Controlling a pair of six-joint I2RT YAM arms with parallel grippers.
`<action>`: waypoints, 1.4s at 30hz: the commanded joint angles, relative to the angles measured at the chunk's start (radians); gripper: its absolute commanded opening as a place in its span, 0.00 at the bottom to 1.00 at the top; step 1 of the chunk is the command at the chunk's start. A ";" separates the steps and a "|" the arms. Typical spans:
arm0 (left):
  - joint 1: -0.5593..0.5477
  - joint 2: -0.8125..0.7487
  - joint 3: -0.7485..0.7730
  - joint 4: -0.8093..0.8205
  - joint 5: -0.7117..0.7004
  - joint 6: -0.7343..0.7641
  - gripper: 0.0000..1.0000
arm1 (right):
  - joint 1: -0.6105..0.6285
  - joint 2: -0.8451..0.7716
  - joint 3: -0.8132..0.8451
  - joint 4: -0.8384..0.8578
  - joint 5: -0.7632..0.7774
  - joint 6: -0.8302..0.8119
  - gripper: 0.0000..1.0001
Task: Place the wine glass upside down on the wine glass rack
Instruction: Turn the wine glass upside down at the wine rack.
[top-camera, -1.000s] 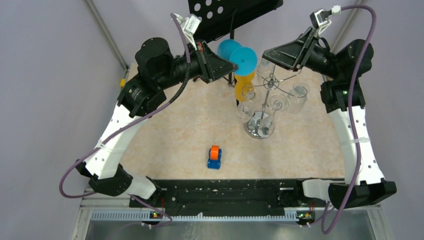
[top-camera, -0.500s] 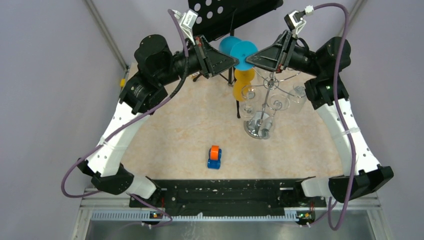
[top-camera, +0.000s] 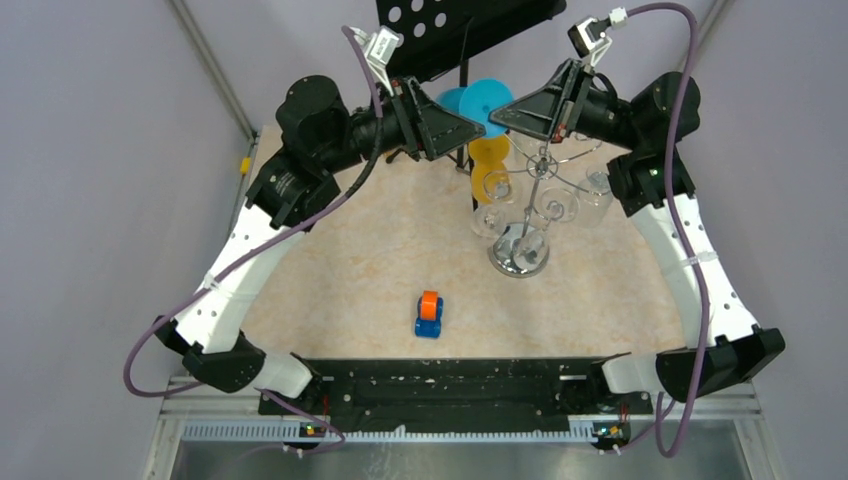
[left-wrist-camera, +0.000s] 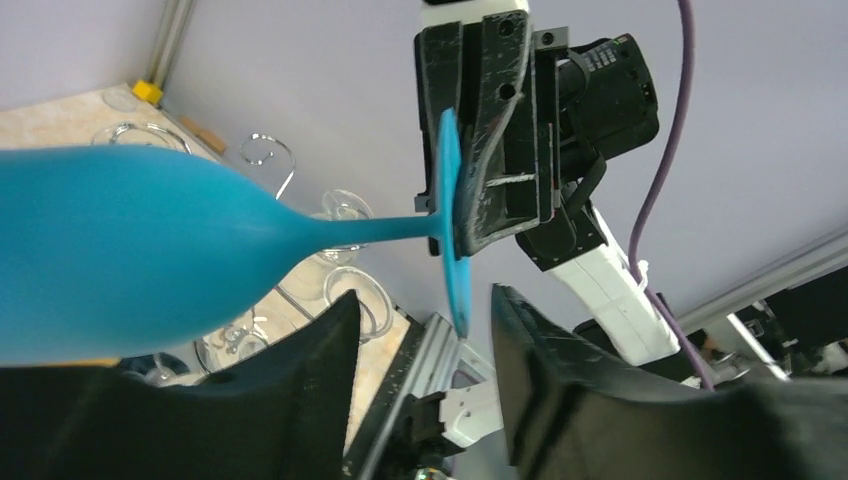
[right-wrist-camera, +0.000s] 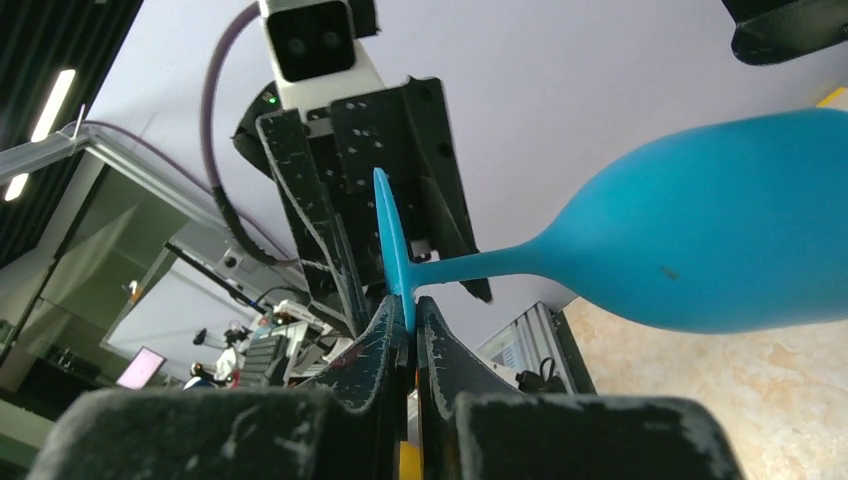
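Your right claw (right-wrist-camera: 405, 318) pinches the blue wine glass (right-wrist-camera: 700, 230) by its foot; your left claw (left-wrist-camera: 422, 305) stands apart around it.

wine glass (left-wrist-camera: 130, 255): blue, held upside down | foot: pinched between right fingers (left-wrist-camera: 495, 150) | left fingers (left-wrist-camera: 310, 390): spread, foot rim between them

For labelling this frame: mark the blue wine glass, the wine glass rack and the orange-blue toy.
blue wine glass (right-wrist-camera: 720, 240): right wrist view, bowl.
wine glass rack (top-camera: 518, 262): top external view, round base.
orange-blue toy (top-camera: 429, 314): top external view, its middle.
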 joint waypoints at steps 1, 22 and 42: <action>0.019 -0.050 -0.037 0.063 0.008 0.024 0.63 | 0.009 0.017 0.086 0.019 -0.010 -0.023 0.00; 0.041 -0.248 -0.312 -0.284 -0.444 0.348 0.89 | -0.233 0.039 0.173 0.041 0.010 -0.048 0.00; 0.046 -0.302 -0.694 -0.433 -0.609 0.266 0.94 | -0.479 0.084 0.159 0.012 0.004 -0.106 0.00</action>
